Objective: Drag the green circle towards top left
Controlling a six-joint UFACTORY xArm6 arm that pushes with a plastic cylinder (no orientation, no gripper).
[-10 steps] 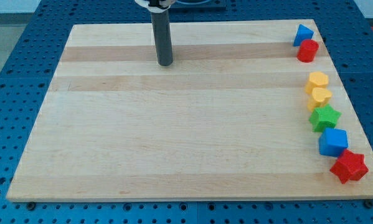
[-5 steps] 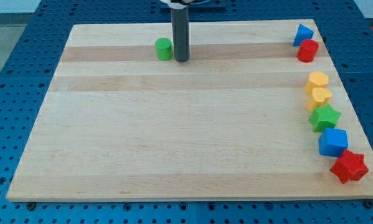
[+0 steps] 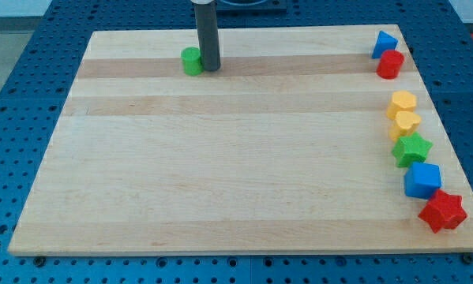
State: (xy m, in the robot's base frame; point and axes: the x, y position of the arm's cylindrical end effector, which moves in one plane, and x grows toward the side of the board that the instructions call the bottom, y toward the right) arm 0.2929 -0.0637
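Starting at the view's left, you see bare worktop [image 3: 141, 173] until the green circle [image 3: 192, 61], which sits near the view's top, left of centre. Just beside it on the view's right stands the dark rod, and my tip [image 3: 210, 68] touches or nearly touches the circle's right side. This end effector is a plain rod with no jaws, so it holds nothing.

Far along the view's right edge you find 7 more blocks: a blue triangle [image 3: 384, 43] touching a red cylinder [image 3: 390, 64], then 2 yellow blocks [image 3: 403, 102] [image 3: 406, 122], a green star [image 3: 411, 148], a blue cube [image 3: 422, 180] and a red star [image 3: 443, 211].
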